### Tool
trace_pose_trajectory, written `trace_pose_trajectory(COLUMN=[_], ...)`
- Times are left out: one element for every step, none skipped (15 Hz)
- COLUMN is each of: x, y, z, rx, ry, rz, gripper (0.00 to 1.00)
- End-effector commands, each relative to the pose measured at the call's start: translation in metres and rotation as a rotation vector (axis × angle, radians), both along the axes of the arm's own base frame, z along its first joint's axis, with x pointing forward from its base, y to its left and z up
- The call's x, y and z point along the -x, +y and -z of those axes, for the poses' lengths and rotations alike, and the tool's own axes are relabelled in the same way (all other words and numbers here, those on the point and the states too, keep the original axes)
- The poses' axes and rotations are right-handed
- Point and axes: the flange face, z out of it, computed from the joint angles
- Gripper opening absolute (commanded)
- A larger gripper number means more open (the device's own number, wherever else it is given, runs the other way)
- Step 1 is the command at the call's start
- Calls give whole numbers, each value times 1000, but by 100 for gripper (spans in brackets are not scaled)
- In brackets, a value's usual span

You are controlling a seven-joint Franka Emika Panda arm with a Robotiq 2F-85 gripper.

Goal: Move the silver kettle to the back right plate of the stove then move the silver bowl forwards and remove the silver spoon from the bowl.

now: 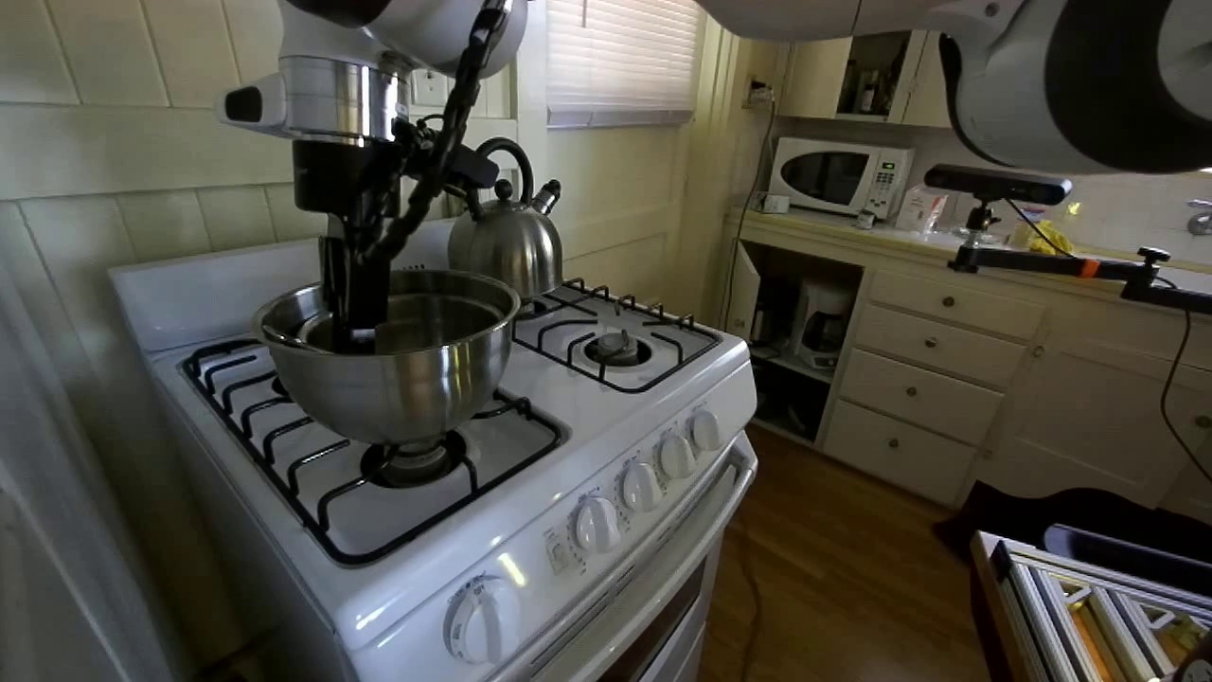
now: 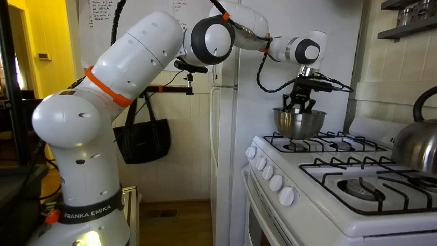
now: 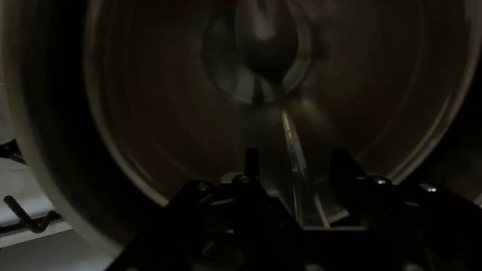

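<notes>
The silver kettle [image 1: 507, 246], black handle arched above it, sits at the back right plate of the stove [image 2: 426, 182] in both exterior views. Over the front left burner stands the silver bowl [image 1: 417, 388], upright, with an inner rim visible inside it. My gripper [image 3: 295, 162] reaches down into this bowl, black fingers [image 3: 251, 163] apart. In the wrist view the silver spoon [image 3: 265, 45] lies with its scoop toward the bowl's bottom. Its handle passes between my open fingers, with a gap showing on both sides. Dim light hides detail around the handle's end.
Black grates [image 1: 331, 511] cover the white stove top, and the front right burner [image 1: 617, 350] carries nothing. Knobs [image 1: 485, 620] line the stove's front. A raised back panel [image 1: 218, 284] and wall stand behind. The refrigerator [image 2: 224, 143] rises beside the stove's left side.
</notes>
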Motion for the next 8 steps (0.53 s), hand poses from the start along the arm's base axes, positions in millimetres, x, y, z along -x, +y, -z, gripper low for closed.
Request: trace_pose_trajectory(x=[-2, -2, -2, -2, -1, -1, -1, 0], y=[5, 6, 7, 7, 8, 8, 9, 10], z=[4, 5, 4, 2, 1, -1, -4, -8], rx=[30, 32, 33, 34, 36, 39, 44, 47], ry=[14, 13, 11, 9, 6, 1, -6, -10], rz=[-16, -16, -18, -20, -21, -22, -22, -25], gripper=[27, 19, 11, 2, 0, 0, 4, 4])
